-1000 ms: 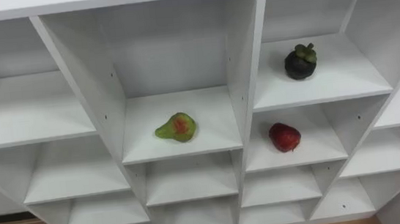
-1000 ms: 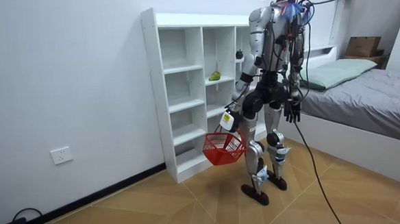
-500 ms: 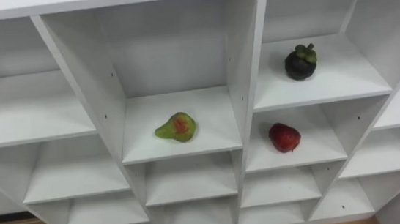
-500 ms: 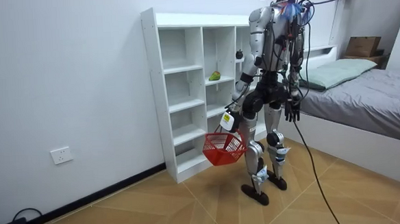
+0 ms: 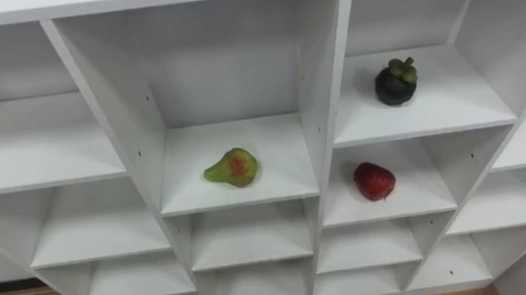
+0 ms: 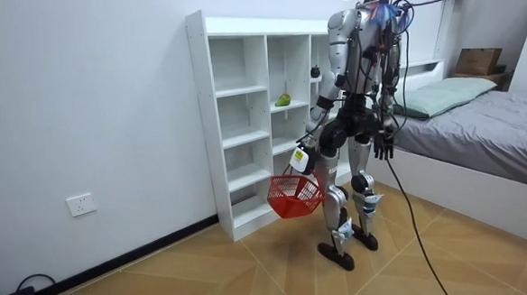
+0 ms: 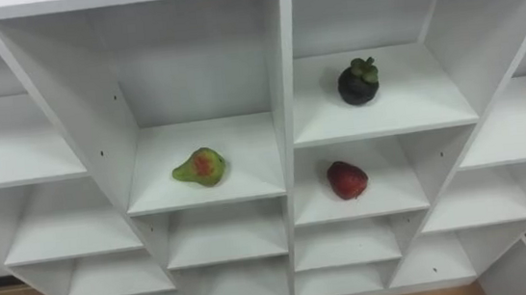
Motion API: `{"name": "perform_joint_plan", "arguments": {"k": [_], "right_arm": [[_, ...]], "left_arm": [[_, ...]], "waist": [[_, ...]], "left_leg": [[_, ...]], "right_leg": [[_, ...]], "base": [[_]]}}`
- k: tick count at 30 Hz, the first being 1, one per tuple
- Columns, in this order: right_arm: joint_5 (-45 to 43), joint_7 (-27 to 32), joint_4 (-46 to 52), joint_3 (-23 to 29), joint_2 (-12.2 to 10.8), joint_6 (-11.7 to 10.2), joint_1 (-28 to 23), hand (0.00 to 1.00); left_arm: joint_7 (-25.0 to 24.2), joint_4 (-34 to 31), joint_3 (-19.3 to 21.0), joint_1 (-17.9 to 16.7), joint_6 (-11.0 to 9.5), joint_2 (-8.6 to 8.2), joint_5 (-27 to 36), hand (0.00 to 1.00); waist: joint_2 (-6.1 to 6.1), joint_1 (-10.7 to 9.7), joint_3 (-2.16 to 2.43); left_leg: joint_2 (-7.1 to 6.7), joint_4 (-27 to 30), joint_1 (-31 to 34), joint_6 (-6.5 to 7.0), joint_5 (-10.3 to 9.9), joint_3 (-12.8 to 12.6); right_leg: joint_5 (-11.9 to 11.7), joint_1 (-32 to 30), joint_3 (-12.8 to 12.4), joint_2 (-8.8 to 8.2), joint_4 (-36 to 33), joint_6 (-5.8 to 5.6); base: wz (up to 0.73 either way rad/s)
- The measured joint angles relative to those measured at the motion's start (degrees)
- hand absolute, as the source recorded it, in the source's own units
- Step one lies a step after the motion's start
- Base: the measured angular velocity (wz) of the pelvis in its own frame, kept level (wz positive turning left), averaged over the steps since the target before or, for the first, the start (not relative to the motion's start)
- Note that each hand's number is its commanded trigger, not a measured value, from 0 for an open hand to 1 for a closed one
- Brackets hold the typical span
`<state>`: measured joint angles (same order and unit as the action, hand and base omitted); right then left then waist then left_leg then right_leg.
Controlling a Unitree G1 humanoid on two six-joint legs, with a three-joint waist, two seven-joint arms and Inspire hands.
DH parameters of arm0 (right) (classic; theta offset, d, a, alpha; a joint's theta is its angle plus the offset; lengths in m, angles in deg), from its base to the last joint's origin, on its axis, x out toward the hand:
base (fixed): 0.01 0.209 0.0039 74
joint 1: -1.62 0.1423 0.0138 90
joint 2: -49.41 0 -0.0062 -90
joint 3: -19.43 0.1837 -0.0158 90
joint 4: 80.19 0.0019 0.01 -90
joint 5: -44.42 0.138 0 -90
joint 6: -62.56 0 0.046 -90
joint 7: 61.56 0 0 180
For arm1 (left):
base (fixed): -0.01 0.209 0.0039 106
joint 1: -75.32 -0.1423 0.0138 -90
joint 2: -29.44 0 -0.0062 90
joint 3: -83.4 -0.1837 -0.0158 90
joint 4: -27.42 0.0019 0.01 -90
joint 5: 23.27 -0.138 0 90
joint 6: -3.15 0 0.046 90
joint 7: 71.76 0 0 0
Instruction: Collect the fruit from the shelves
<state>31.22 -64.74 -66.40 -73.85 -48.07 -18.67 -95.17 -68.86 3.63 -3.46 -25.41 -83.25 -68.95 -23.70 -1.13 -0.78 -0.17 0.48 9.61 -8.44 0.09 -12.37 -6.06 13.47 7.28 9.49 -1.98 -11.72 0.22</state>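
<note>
closet (image 5: 325,83): smooth matt white board | basket (image 6: 295,195): red plastic mesh | floor (image 6: 252,274): glossy wood

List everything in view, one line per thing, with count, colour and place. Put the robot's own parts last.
closet: one, white, open compartments, in front of the robot
green-and-red fruit: one, on a shelf in the middle column
dark purple fruit: one, green-stemmed, on the upper shelf of the column to the right
red fruit: one, on the shelf directly below the dark purple fruit
basket: one, red, hanging from the left hand
bed: one, grey, at the room view's right
pillow: one, pale green, on the bed
cardboard box: one, brown, behind the bed
wall socket: one, white, low on the wall
left hand: fingers round the basket's handle
right hand: hanging at the robot's side
</note>
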Motion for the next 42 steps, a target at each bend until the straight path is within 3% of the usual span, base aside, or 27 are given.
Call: {"name": "perform_joint_plan", "arguments": {"k": [13,15,20,22,24,28,31,35,42], "right_arm": [[2.75,6.58,9.86,0.35,0.21,-3.89,-2.32,0.00],[3.83,8.38,14.78,0.88,0.30,-4.77,-3.40,0.00],[3.86,11.12,28.73,0.92,0.08,-8.11,-5.94,0.00],[3.75,11.73,37.75,1.26,-0.24,-8.53,-8.25,0.00],[3.99,12.93,44.32,1.27,-0.31,-11.01,-9.21,0.00],[4.37,14.96,51.94,0.71,-0.50,-11.55,-10.66,0.00],[4.35,17.02,56.14,0.00,-0.91,-13.13,-12.10,0.00],[4.53,18.87,62.42,0.05,-0.96,-13.87,-13.70,0.00],[6.11,22.81,72.05,0.12,-0.93,-17.00,-13.34,0.00]], "left_arm": [[-0.07,-0.07,-0.08,0.83,-1.60,-0.07,0.92,1.00],[0.18,-0.75,-0.12,1.15,-2.33,-0.08,0.90,1.00],[0.42,-4.00,-0.77,0.90,-3.03,-0.15,0.89,1.00],[0.44,-5.42,-0.68,0.60,-4.09,-0.13,0.85,1.00],[0.44,-6.61,-0.63,0.19,-5.17,-0.01,0.85,1.00],[0.44,-6.64,-1.23,-0.03,-6.11,-0.19,0.91,1.00],[0.73,-6.51,-1.44,-0.27,-6.28,-0.20,2.61,1.00],[0.97,-6.27,-2.29,-0.69,-6.85,-0.21,5.09,1.00],[1.03,-5.82,-2.47,-1.35,-8.78,-0.21,5.44,1.00]], "waist": [[0.40,-0.09,-0.01],[0.72,-0.03,0.34],[0.69,0.13,0.04],[0.81,0.26,0.09],[0.75,-0.09,0.38],[0.51,-0.12,0.48],[0.39,-0.26,0.63],[0.90,-0.46,0.41],[1.85,-0.55,0.74]], "left_leg": [[-0.01,-0.12,0.56,0.00,0.00,-0.43],[0.03,-0.09,1.02,0.00,0.00,-0.60],[0.22,-0.11,1.08,0.00,0.00,-1.46],[0.20,-0.13,1.27,0.00,0.00,-1.55],[0.28,-0.13,1.72,0.00,0.01,-1.54],[0.23,-0.15,1.83,0.00,0.01,-1.56],[0.27,-0.17,1.80,0.00,0.01,-1.65],[0.26,-0.22,1.87,0.01,0.00,-1.85],[0.27,-0.24,2.50,0.02,0.01,-2.26]], "right_leg": [[-0.04,-0.68,-0.08,0.04,0.15,-0.02],[-0.26,-1.35,-0.30,0.09,0.14,0.05],[-0.81,-1.74,-1.56,0.36,0.22,0.10],[-0.84,-1.97,-1.59,0.34,0.44,0.06],[-1.28,-2.12,-1.54,0.46,1.17,0.05],[-1.36,-2.20,-1.61,0.44,1.17,-0.01],[-1.44,-2.23,-1.67,0.48,1.21,0.02],[-1.61,-2.60,-2.21,0.49,1.12,-0.04],[-2.01,-4.02,-3.27,0.60,1.02,-0.12]], "base": [[0.00],[-0.06],[-0.14],[-0.03],[0.00],[0.00],[0.00],[-0.09],[-0.09]]}}
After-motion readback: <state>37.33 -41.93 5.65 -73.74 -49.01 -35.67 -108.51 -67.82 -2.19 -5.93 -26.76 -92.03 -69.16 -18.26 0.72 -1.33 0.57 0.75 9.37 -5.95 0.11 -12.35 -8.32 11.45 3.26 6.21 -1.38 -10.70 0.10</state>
